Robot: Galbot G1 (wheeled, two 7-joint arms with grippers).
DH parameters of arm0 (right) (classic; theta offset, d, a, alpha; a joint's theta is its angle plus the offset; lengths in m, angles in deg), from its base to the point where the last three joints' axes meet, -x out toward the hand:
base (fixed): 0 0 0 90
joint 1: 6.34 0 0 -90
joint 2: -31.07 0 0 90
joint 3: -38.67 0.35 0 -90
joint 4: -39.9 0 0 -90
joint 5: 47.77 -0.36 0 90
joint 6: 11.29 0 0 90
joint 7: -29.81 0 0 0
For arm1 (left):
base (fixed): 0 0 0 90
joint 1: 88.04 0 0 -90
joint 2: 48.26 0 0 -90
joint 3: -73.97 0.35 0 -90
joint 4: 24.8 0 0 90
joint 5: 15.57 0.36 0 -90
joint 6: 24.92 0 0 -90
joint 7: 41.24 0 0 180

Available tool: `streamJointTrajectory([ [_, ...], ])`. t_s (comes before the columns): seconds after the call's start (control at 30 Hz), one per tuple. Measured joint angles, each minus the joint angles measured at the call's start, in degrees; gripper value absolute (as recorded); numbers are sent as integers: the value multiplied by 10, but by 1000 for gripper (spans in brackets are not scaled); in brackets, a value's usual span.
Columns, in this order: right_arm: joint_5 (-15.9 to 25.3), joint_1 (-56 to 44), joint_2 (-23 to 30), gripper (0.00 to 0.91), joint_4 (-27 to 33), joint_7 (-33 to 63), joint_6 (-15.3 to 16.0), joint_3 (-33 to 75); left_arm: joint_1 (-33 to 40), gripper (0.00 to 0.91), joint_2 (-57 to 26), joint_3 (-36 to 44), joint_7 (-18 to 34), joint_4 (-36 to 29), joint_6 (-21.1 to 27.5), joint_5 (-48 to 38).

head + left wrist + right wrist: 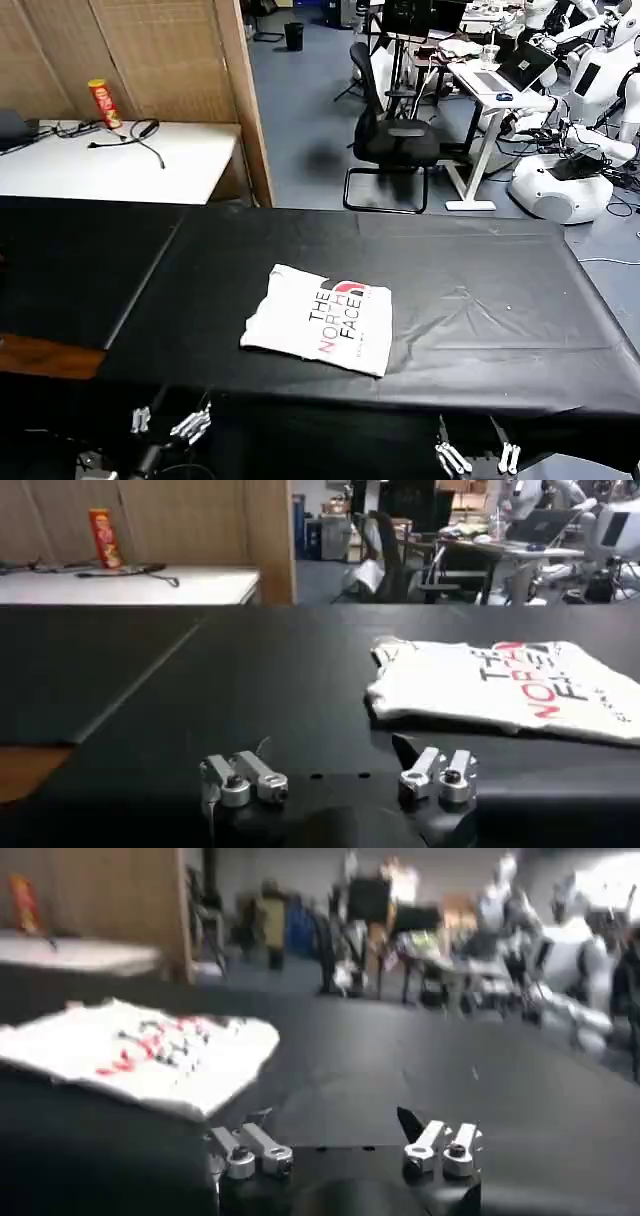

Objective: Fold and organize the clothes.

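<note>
I am looking down on a long counter [480,330] draped in a black covering, creased into a few shallow ridges toward 3 o'clock, with a bare strip of brown wood [45,357] showing at 9 o'clock. The white T-shirt [318,319] lies folded into a compact, slightly skewed rectangle near the middle of the counter, print side up, its black-and-red lettering running sideways to me; it sits nearer the front edge than the far one. Black cloth lies bare on every side of it, widest toward 3 o'clock and 9 o'clock. Beyond the far edge at 11 o'clock stands a white table [110,160] carrying a red-and-yellow can [103,104] and a black cable [140,135], backed by a woven partition. At 1 o'clock the grey floor runs out to a black office chair [395,135] and a desk with a laptop [515,70]. My left claw [168,424] hangs at 7 o'clock just off the front edge, fingers spread and grasping nothing. My right claw [477,457] hangs at 5 o'clock, likewise released.
</note>
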Motion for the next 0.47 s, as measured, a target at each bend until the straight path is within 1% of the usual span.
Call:
streamJointTrajectory([
  [0.07,-2,-13,0,878,-10,7,6,1,0,878,0,-4,-1,0,8,-7],
  [0.47,-1,-36,0,878,-27,8,7,1,-6,878,-2,-15,-6,-7,23,-12],
])
